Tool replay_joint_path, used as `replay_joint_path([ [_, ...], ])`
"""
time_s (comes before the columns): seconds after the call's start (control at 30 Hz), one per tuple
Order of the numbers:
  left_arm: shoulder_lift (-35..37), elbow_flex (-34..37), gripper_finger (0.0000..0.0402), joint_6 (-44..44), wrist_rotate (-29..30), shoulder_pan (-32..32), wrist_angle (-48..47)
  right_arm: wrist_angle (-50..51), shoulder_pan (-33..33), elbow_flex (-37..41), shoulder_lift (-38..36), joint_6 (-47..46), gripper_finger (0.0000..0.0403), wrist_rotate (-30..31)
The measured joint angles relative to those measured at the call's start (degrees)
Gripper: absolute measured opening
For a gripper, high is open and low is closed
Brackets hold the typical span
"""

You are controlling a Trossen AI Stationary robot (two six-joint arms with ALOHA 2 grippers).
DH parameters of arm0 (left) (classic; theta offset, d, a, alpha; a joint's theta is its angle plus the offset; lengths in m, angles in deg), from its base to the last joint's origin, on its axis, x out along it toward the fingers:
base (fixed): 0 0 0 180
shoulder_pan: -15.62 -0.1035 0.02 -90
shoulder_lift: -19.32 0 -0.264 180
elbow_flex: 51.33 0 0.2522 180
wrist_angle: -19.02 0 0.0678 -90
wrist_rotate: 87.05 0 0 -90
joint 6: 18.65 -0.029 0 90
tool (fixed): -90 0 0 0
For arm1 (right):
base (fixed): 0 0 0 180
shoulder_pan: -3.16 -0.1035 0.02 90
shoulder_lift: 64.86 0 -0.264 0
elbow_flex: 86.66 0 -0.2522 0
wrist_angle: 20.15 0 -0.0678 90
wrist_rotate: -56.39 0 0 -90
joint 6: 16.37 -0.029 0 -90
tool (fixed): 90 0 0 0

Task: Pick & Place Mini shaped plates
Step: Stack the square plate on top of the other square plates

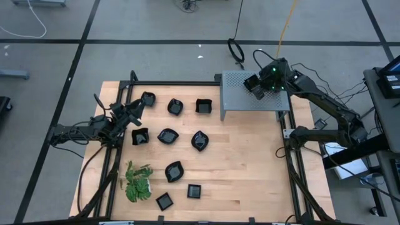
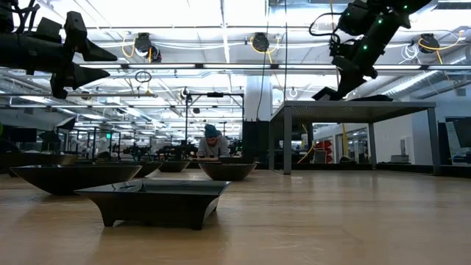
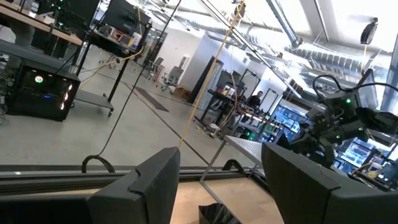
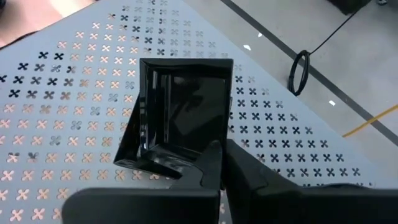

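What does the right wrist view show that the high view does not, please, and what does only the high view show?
Only the right wrist view shows the right gripper shut on the rim of a square black plate, tilted over the perforated grey shelf.

Only the high view shows the whole layout: the left gripper open near the table's left side, loose black plates spread over the wooden table, and the green plant.

Both show the right gripper over that shelf.
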Motion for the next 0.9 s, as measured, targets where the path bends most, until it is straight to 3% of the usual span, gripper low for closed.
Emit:
replay_joint_path([
  [0.47,-0.01,0.02,0.023,0.0,0.01,0.0,0.0,-0.03,-0.02,-0.06,-1.1,-1.78,0.0001,-0.4],
  [0.9,0.01,0.0,0.023,0.0,0.0,0.0,-0.01,8.57,-0.02,-2.95,-1.61,-2.8,0.0,-4.51],
])
